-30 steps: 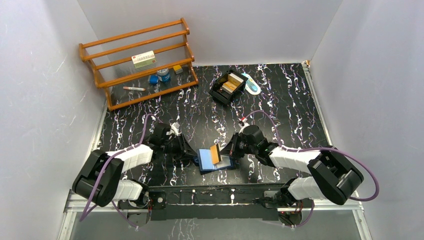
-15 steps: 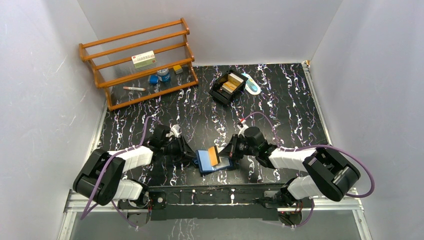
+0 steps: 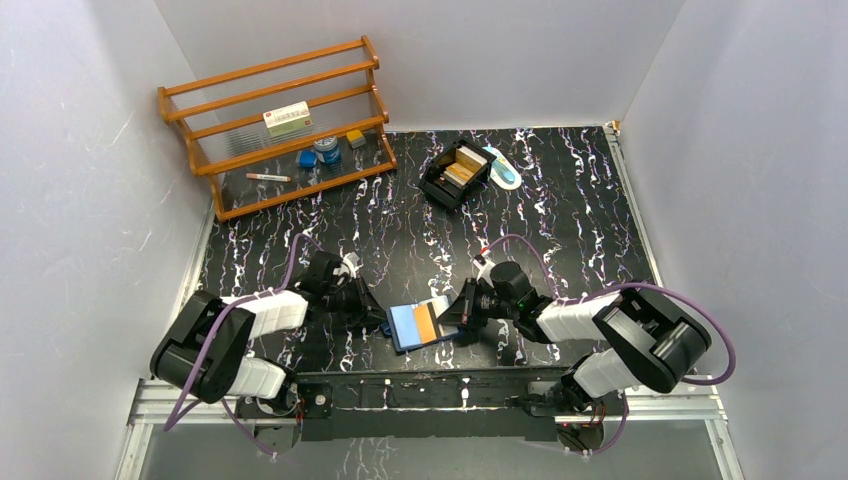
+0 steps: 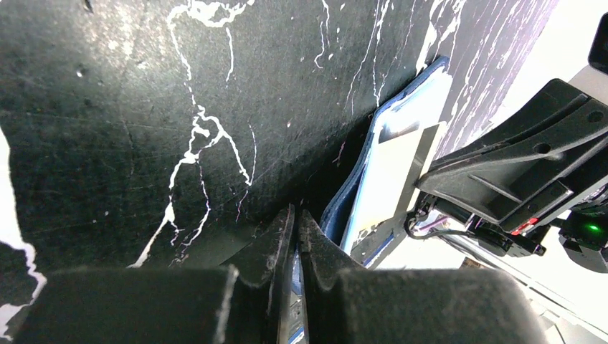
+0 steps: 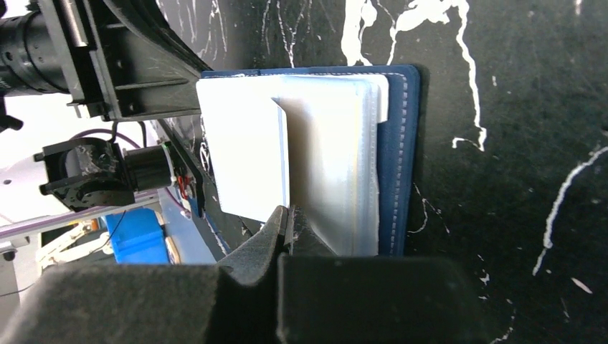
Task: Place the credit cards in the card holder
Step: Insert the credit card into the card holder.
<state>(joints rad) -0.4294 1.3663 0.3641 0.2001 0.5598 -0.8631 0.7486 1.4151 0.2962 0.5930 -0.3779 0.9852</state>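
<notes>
Card holder (image 3: 402, 323) holds a credit card (image 3: 426, 322) – orange overhead, pale wrist-side

I count, top view: 1x navy-blue folding fabric card holder (image 3: 402, 322). 1x orange-tan plastic card (image 3: 426, 322) showing in it. 1x black rectangular plastic tray (image 3: 436, 192); gold/tan card stack (image 3: 460, 168) inside, qty can't tell. 1x brown three-shelf wooden rack (image 3: 270, 67) w/ 5 items: 1x white-red printed box (image 3: 287, 118), 1x round blue-white jar (image 3: 326, 150), 1x small blue block (image 3: 306, 158), 1x small yellow block (image 3: 355, 139), 1x thin white stick (image 3: 268, 177). 1x white-teal oval obj (image 3: 505, 168).
</notes>
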